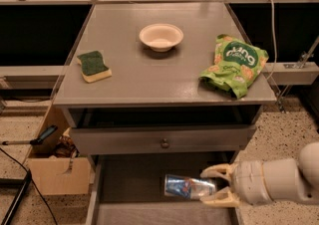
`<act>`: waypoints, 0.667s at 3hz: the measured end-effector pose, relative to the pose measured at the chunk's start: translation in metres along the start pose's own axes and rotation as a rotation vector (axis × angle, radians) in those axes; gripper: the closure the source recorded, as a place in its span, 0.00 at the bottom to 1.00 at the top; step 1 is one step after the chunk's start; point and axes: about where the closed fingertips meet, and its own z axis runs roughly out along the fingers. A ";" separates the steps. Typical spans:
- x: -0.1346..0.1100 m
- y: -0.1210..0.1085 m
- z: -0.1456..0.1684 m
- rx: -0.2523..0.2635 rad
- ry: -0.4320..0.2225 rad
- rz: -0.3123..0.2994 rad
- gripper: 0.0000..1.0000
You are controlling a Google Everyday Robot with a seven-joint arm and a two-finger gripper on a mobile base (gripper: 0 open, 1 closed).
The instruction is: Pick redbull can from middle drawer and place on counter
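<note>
The redbull can (188, 187), silver and blue, lies on its side in the camera view, well above the floor of the open middle drawer (127, 181) at the bottom. My gripper (210, 185) reaches in from the lower right. Its two cream fingers (217, 171) close above and below the can's right end. The counter (149, 77) is the grey cabinet top above the drawers.
On the counter are a cream bowl (161, 36), a green-and-yellow sponge (93, 65) at the left and a green snack bag (234, 64) at the right. The shut upper drawer front with a knob (164, 143) overhangs the open drawer. A cardboard box (57, 171) stands left of the cabinet.
</note>
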 end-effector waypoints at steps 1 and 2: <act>-0.064 -0.017 -0.051 0.043 0.051 -0.078 1.00; -0.064 -0.017 -0.051 0.042 0.051 -0.078 1.00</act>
